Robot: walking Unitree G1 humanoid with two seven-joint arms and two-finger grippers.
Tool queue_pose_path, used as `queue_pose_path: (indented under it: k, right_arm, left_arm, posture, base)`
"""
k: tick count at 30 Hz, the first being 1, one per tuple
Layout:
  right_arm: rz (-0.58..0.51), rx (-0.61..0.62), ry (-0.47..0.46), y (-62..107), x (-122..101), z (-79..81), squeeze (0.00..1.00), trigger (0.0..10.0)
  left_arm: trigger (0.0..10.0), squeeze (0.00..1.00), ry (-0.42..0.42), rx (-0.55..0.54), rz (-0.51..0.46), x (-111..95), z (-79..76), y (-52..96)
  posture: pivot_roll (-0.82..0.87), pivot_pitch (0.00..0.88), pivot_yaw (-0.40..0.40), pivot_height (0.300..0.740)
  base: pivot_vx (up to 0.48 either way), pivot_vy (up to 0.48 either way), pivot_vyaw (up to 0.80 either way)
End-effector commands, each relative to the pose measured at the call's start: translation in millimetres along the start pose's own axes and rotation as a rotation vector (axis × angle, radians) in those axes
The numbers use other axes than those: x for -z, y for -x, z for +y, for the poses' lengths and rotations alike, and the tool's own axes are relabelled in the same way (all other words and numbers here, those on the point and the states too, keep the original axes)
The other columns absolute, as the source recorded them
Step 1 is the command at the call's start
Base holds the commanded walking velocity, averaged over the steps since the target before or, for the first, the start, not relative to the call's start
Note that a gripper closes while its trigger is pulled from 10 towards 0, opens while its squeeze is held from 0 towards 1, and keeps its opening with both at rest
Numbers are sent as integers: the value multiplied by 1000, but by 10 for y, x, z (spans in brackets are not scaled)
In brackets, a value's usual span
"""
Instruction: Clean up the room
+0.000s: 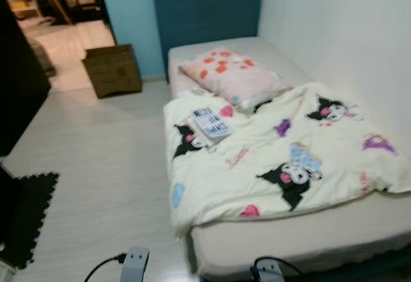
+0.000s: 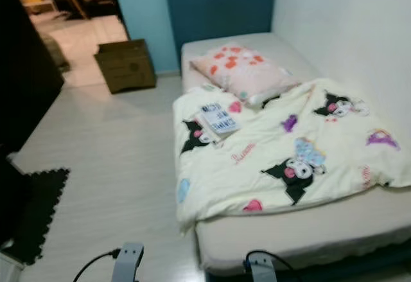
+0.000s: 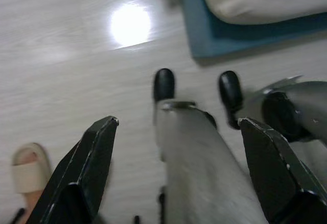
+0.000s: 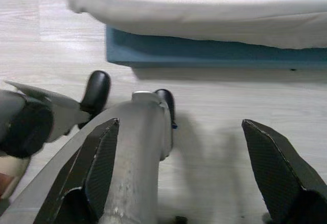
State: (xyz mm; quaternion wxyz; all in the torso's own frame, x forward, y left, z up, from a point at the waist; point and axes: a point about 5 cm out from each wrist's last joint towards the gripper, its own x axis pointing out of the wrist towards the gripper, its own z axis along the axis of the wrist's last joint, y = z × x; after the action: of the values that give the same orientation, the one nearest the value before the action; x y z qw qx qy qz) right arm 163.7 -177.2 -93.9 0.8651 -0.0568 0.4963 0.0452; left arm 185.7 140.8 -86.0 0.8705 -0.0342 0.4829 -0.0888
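Note:
A single bed (image 1: 359,230) stands against the white wall, with a cream cartoon-print blanket (image 1: 282,160) spread crooked over it and hanging off its left side. A pink pillow with red spots (image 1: 231,73) lies at the head. A book with a blue-and-white cover (image 1: 212,124) rests on the blanket near the left edge. Both arms hang low: the left wrist (image 1: 133,263) and right wrist (image 1: 270,270) show at the bottom edge. My left gripper (image 3: 176,173) is open above the floor and my own legs. My right gripper (image 4: 181,173) is open too, near the bed's blue base (image 4: 214,53).
A cardboard box (image 1: 112,70) sits on the floor by the doorway at the far left. A black foam mat (image 1: 26,218) lies at the near left beside dark furniture (image 1: 19,70). A person's sandalled foot (image 3: 28,170) stands on the pale floor behind me.

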Motion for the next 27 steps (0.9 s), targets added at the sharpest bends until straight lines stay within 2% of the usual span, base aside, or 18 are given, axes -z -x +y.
queue_pose_path:
  k: [1, 13, 27]
  right_arm:
    - [37, -1, -27, 9, 81, -2, 0, 10000]
    - [35, 11, -20, 21, 96, -80, 0, 10000]
    - [33, -7, -2, 13, 65, -61, 0, 10000]
  left_arm:
    - [10000, 0, 11, -3, 24, 87, 23, 15]
    - [10000, 0, 28, 6, 10, 44, -34, -2]
    - [10000, 0, 58, -3, 1, 45, -28, -1]
  posture:
    - [-188, 46, 52, 740]
    - [-195, 40, 25, 740]
    - [-187, 39, 8, 740]
  base:
    - [0, -409, 0]
    - [0, -431, 0]
    - [0, -438, 0]
